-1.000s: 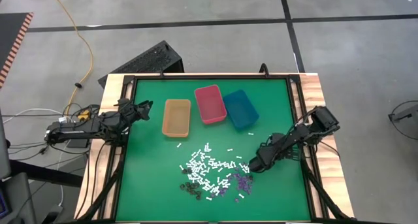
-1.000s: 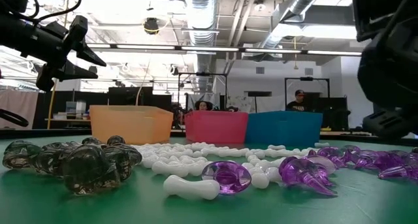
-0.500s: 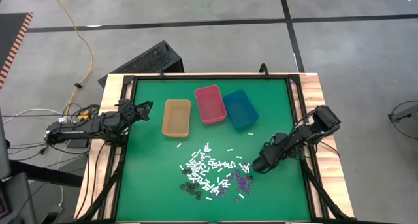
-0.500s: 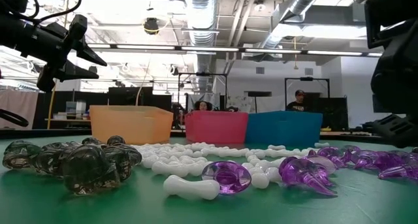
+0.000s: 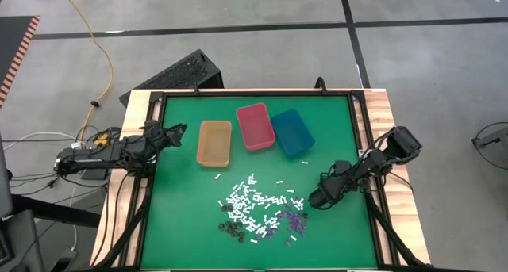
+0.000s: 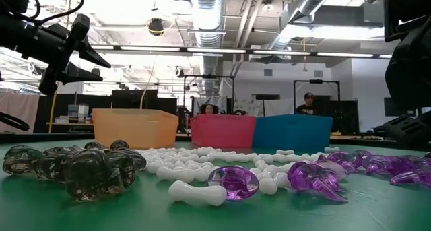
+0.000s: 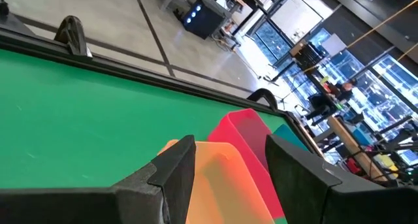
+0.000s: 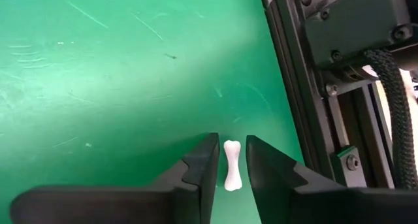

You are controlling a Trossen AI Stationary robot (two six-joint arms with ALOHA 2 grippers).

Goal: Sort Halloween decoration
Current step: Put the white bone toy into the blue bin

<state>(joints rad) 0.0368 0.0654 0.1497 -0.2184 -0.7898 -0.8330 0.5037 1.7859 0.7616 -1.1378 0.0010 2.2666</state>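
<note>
On the green table mat (image 5: 182, 216) the Halloween decoration (image 5: 258, 208) lies as a scatter of tiny plastic pieces just in front of three bins: white short sticks shaped like bones (image 6: 197, 191), translucent purple bits (image 6: 316, 176) toward the right arm's side, and dark smoky bits (image 6: 91, 167) at the near edge. The right gripper (image 8: 228, 166) is low at the right edge of the scatter, its fingers narrowed to either side of one small white bone-shaped stick (image 8: 231, 164) that stands between the pads; whether they press it cannot be told. In the low view this gripper is mostly cut off at the frame edge. The left gripper (image 7: 225, 164) hangs partly open and empty near the translucent orange rectangular bin (image 5: 214, 142), which sits beside the pink bin (image 5: 255, 126) and the teal bin (image 5: 292, 132); its fingers hide part of the orange bin in the wrist view
</note>
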